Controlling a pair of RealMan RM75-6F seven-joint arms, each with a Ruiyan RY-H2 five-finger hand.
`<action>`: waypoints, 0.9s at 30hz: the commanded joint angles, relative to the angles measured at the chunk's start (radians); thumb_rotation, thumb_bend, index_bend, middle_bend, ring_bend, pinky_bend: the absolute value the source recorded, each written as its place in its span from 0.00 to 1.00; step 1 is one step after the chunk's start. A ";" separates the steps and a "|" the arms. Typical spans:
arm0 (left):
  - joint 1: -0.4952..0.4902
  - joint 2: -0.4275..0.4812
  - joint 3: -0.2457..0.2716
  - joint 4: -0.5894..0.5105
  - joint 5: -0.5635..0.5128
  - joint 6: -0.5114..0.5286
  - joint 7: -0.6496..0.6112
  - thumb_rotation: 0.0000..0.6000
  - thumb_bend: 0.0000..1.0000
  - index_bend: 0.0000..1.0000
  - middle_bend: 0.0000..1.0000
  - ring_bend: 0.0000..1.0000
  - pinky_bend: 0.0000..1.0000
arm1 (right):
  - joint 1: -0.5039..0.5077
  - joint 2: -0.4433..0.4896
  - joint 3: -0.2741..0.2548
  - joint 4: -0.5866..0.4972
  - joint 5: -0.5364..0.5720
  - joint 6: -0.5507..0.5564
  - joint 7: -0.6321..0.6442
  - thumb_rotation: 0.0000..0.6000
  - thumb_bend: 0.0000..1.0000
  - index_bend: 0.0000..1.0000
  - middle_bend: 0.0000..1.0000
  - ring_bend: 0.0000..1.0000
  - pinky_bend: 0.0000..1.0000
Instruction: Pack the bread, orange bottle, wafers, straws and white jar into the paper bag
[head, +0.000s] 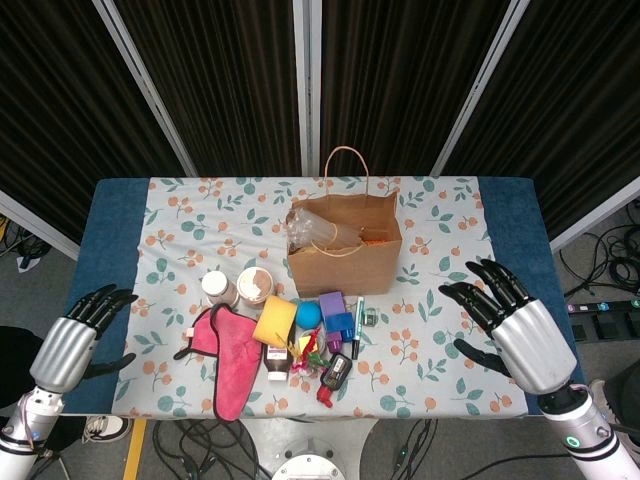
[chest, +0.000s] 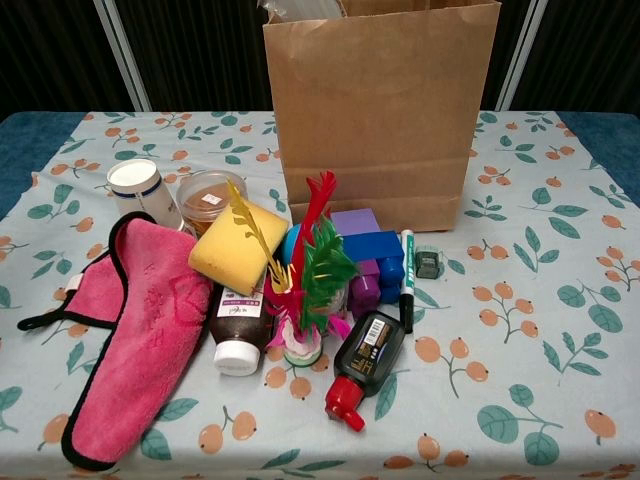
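Right robot hand (head: 510, 325): fingers spread, holding nothing, hovering over the desk (head: 440, 310) edge. The paper bag (head: 345, 245) stands upright ahead of it and toward its inner side, well apart; clear wrapping and something orange show in its mouth.

Left robot hand (head: 80, 335): fingers apart, empty, off the desk's near corner. The white jar (head: 216, 287) stands farther from this hand than the pink cloth, ahead and inward, just beside a brown-lidded tub (head: 254, 284).

Judgement: the jar remains to pack. Bring your left hand onto it from its open side, clear of the tub and the pink cloth (head: 232, 360), grip the body, and lift straight.

Labels on the bottles (chest: 365, 360) are too small to read.
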 joint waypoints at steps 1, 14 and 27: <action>-0.010 0.002 -0.001 0.005 -0.005 -0.018 -0.007 1.00 0.10 0.23 0.29 0.15 0.22 | -0.046 -0.070 -0.071 0.126 -0.035 0.003 -0.033 1.00 0.00 0.20 0.31 0.13 0.15; -0.217 0.092 -0.114 -0.196 -0.131 -0.330 0.098 1.00 0.10 0.24 0.29 0.15 0.22 | -0.072 -0.011 -0.092 0.086 -0.077 0.117 0.084 1.00 0.00 0.20 0.31 0.13 0.15; -0.408 -0.003 -0.150 -0.164 -0.270 -0.636 0.256 1.00 0.11 0.24 0.29 0.15 0.23 | -0.083 0.042 -0.095 0.071 -0.077 0.152 0.129 1.00 0.00 0.20 0.32 0.13 0.15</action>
